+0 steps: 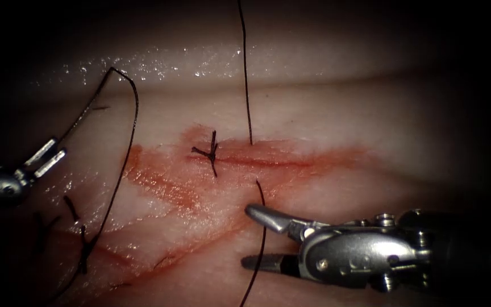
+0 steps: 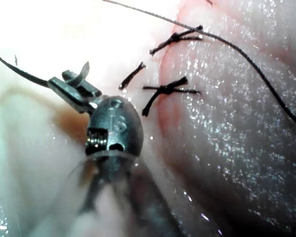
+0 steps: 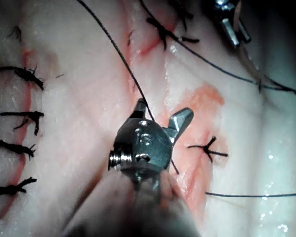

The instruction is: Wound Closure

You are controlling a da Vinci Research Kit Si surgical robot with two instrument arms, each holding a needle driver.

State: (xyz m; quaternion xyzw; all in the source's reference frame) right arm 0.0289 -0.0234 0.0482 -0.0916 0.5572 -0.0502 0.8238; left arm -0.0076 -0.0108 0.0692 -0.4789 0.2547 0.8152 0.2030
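Right tool (image 1: 257, 237) fingers spread wide (holding nothing); left tool (image 1: 52, 154) fingers nearly closed, curved needle between them

Both tools (image 1: 336, 253) (image 1: 7, 182): polished silver metal, rounded wrist housings w/ small screws (slim tapered fingers (image 1: 268, 217)).

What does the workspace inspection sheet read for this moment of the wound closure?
Surface: pale pork-belly tissue, wet, with red fluid smeared around the horizontal cut.
Job's things: one dark knotted stitch sits on the cut. The black suture thread enters the tissue just right of the stitch and comes out below the cut. Needle: curved, in the left gripper.
Clutter: short cut thread ends lie left of the cut.
Grippers: the right gripper is open and holds nothing, with thread passing between its jaws. The left gripper holds the needle.
Cables: nothing seen.
Surroundings: nothing seen.
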